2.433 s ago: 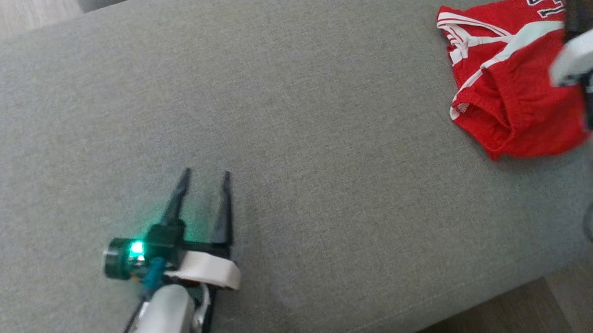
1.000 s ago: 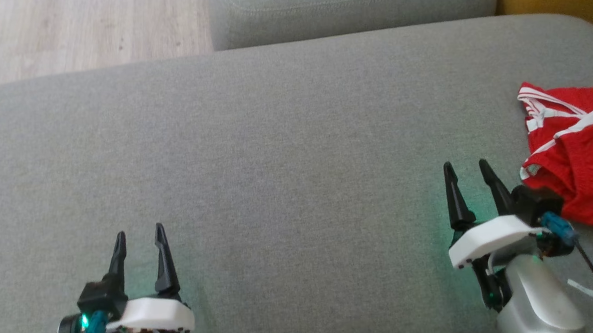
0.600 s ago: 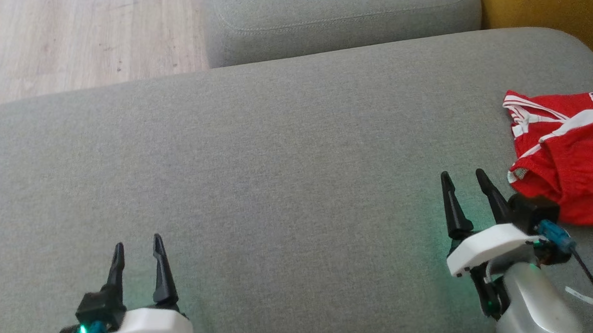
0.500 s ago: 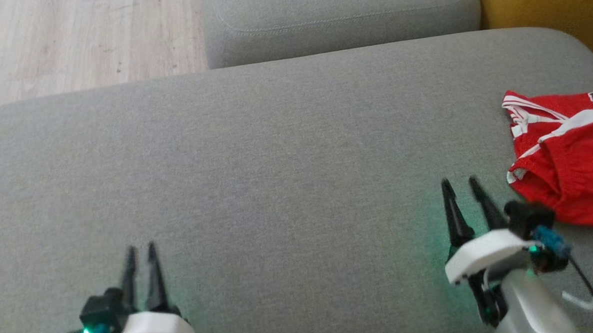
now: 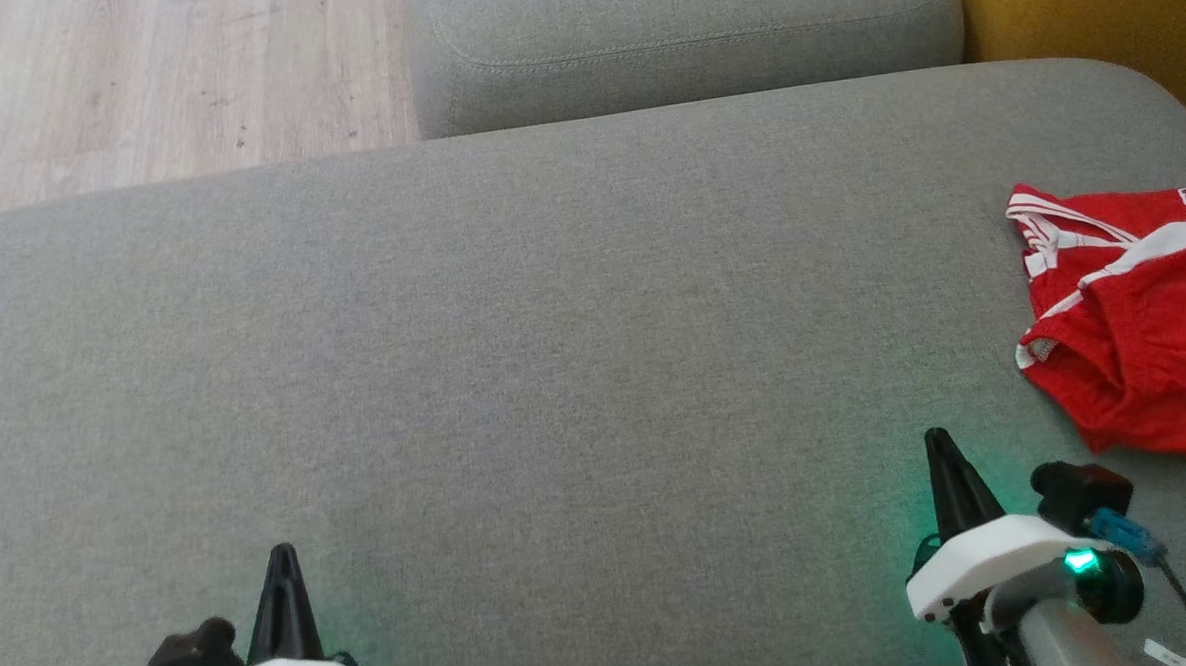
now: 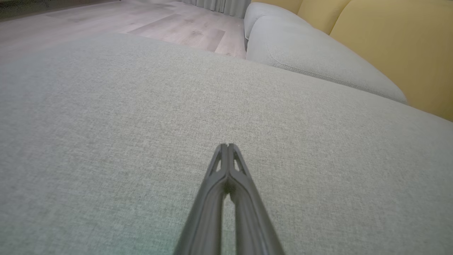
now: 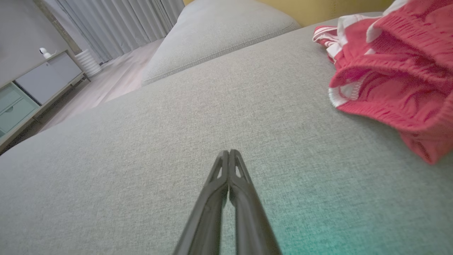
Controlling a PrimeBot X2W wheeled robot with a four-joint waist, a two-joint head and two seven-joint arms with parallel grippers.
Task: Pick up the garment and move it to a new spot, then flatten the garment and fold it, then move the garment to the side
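The garment (image 5: pixel 1134 349), red with white trim, is seen loosely folded at the right edge of the head view, where it is cut off by the frame. It lies on the grey seat cushion (image 5: pixel 553 325), not far below that cushion's rounded upper-right corner. In the right wrist view it is found in the upper right, with a rolled hem turned toward the lens.

The left gripper (image 5: pixel 283 567) is placed at the lower left of the head view, its two fingers pressed together into one point with nothing pinched between them. The right gripper (image 5: pixel 942 448) is placed at the lower right, likewise pressed together and empty. It is near the garment's lower-left edge but apart from it, with a strip of bare cushion between.

A wide bare stretch of cushion is left across the centre and left of the head view. The cushion's far edge is traced along the upper part of that view. Beyond it, wooden floor (image 5: pixel 142 82) is seen at the upper left, a second grey cushion (image 5: pixel 680 39) at top centre, and yellow upholstery (image 5: pixel 1089 1) in the upper-right corner. In the right wrist view a cabinet (image 7: pixel 35 85) is seen at the left edge and curtains (image 7: pixel 116 24) at the top left.
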